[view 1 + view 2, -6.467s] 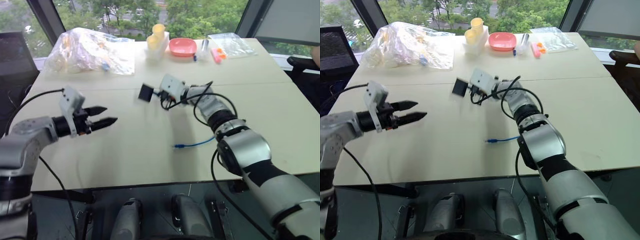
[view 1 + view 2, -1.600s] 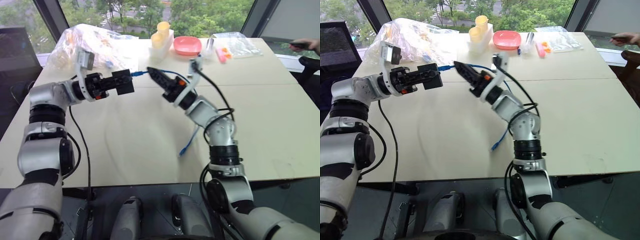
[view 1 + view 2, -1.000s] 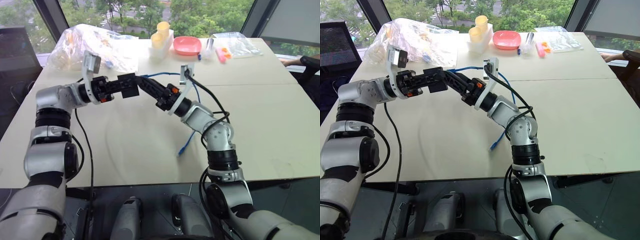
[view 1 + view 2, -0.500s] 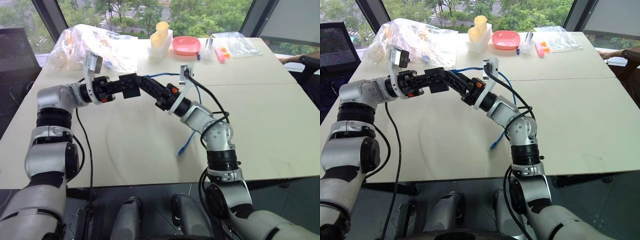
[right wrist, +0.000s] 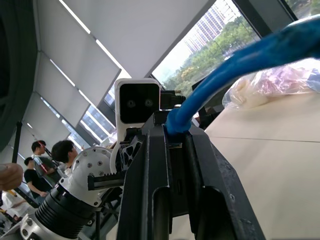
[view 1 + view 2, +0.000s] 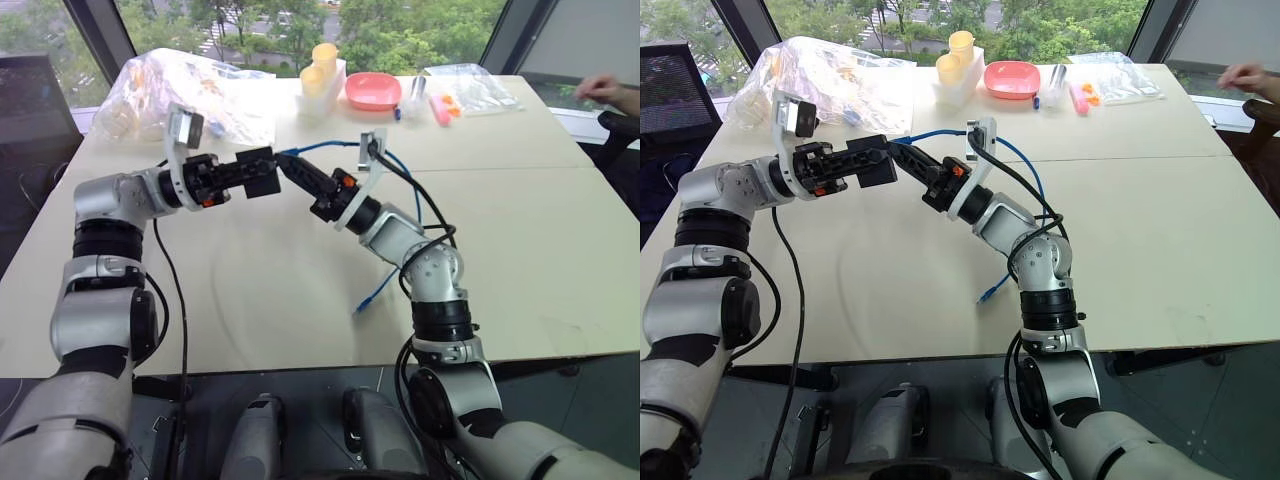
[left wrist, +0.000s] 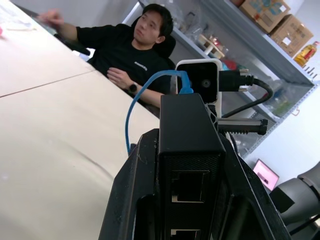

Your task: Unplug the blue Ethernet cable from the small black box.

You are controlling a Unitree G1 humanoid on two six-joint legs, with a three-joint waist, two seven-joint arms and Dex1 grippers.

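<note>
A: Starting at the left, what does the left gripper [image 6: 262, 172] have?

B: Its jaws are clenched on the small black box [image 6: 258, 173], held up above the table [image 6: 250, 290] and pointing toward the right arm. From the left wrist view the box [image 7: 189, 145] sits between the two fingers [image 7: 132, 200], its open ports facing the camera.

A: And the blue Ethernet cable [image 6: 325, 147]?

B: One end meets the box on the side facing the right gripper [image 6: 290, 167]. From there the cable arcs up and over the right wrist, drops down beside the right forearm, and its free plug end [image 6: 362, 305] lies on the table near the front edge.

A: The right gripper, then?

B: Its jaws are closed around the cable right at the box. In the right wrist view the blue cord [image 5: 235, 65] runs down into the gap between the fingers [image 5: 150, 185], with the left wrist's camera just beyond.

A: Anything farther right?

B: At the table's far side a clear plastic bag [image 6: 175, 95], yellow cups [image 6: 322, 65], a pink dish [image 6: 373, 92], and a person's hand [image 6: 605, 88] at the far right edge.
</note>
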